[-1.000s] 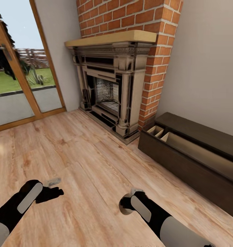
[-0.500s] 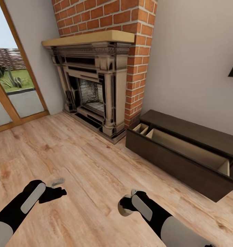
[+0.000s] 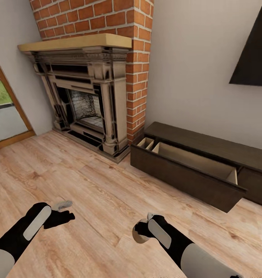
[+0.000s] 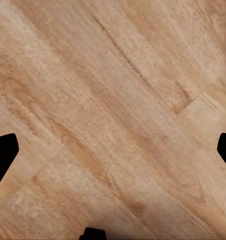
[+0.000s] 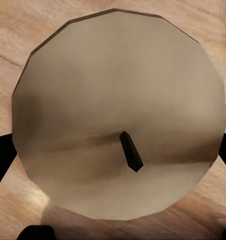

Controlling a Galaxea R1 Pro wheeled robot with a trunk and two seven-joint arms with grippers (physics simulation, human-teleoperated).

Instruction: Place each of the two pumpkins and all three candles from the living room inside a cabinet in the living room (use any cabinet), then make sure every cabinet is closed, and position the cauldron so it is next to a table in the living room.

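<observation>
1. Right gripper point(image 3: 140, 231): low over the wooden floor point(image 3: 100, 185) at the lower centre of the head view, jaws clenched on a candle point(image 5: 120, 112). The right wrist view looks straight onto the candle's flat tan top, with a short dark wick near its middle and a dark finger at either side.
2. Left gripper point(image 3: 63, 216): low over the floor at the lower left of the head view. In the left wrist view its dark fingertips point(image 4: 3, 155) stand wide apart at the picture's edges with bare floorboards between them; jaws released, holding nothing.
3. Cabinet point(image 3: 208, 144): long, low, dark brown unit against the light wall, just right of the brick fireplace point(image 3: 88, 96). One long drawer point(image 3: 185, 175) stands pulled out, its light tan inside showing. A smaller tan compartment shows at the end nearest the fireplace.
4. Dark flat panel point(image 3: 252, 58): on the wall above the cabinet.
5. Glazed door with wooden frame point(image 3: 7, 112): at the far left, beside the fireplace.
</observation>
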